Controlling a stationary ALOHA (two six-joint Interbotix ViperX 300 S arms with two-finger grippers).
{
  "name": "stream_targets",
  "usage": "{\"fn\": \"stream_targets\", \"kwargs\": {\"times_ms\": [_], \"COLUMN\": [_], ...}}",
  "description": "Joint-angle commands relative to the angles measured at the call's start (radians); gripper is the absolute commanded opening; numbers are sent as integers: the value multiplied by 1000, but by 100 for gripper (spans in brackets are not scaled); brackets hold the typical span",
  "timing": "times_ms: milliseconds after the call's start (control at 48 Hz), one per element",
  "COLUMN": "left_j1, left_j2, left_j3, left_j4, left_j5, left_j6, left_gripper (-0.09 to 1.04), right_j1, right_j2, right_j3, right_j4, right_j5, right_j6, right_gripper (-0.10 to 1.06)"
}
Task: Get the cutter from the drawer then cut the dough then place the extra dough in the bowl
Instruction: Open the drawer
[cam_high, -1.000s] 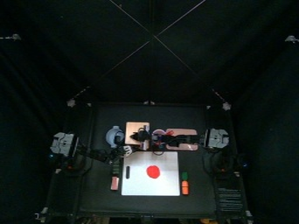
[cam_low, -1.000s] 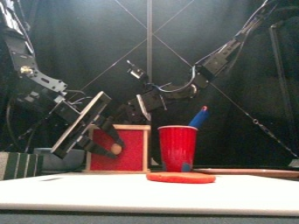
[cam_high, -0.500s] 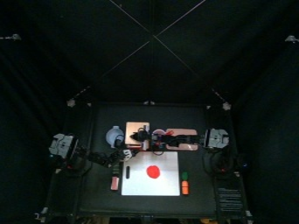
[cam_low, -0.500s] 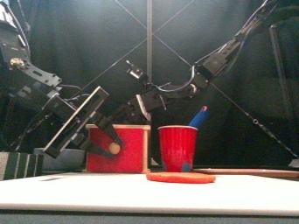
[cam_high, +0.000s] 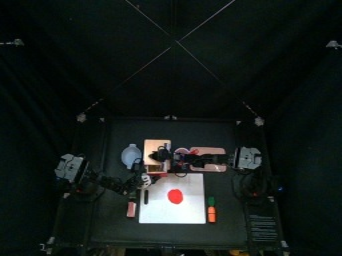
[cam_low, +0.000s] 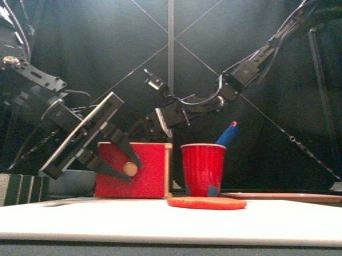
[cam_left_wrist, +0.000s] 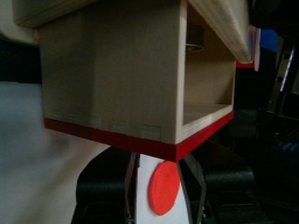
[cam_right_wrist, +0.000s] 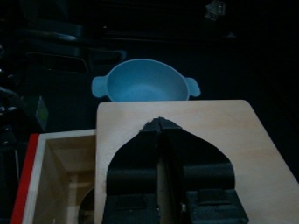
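Observation:
The pale wooden box stands at the back of the table. Its red drawer front is pulled out toward the front. My left gripper is shut on the drawer's pale wooden knob; the front view shows that gripper at the drawer face. My right gripper is shut, its tips pressed on the box top. A thin curved wire shows inside the drawer. The flat red dough lies on the white board. The blue-grey bowl sits left of the box.
A red cup with a blue knife stands right of the box, behind the dough. A small red thing lies left of the board, and an orange one lies right of it.
My left gripper has drawn back toward the front with the knob, and the red drawer front has come further out of the box. The right gripper has stayed on the box top.

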Motion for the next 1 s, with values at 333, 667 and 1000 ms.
{"fn": "stream_targets", "kwargs": {"times_ms": [333, 667, 1000], "left_j1": [-71, -83, -72], "left_j2": [-35, -35, -29], "left_j3": [14, 2, 5], "left_j4": [2, 2, 12], "left_j5": [74, 74, 69], "left_j6": [2, 3, 9], "left_gripper": [59, 59, 63], "right_j1": [-18, -18, -18], "right_j2": [-9, -9, -9], "right_j3": [-12, -17, -17], "right_j4": [-2, 0, -2], "right_j5": [20, 20, 20], "right_j6": [-2, -3, -2], "right_gripper": [6, 6, 6]}}
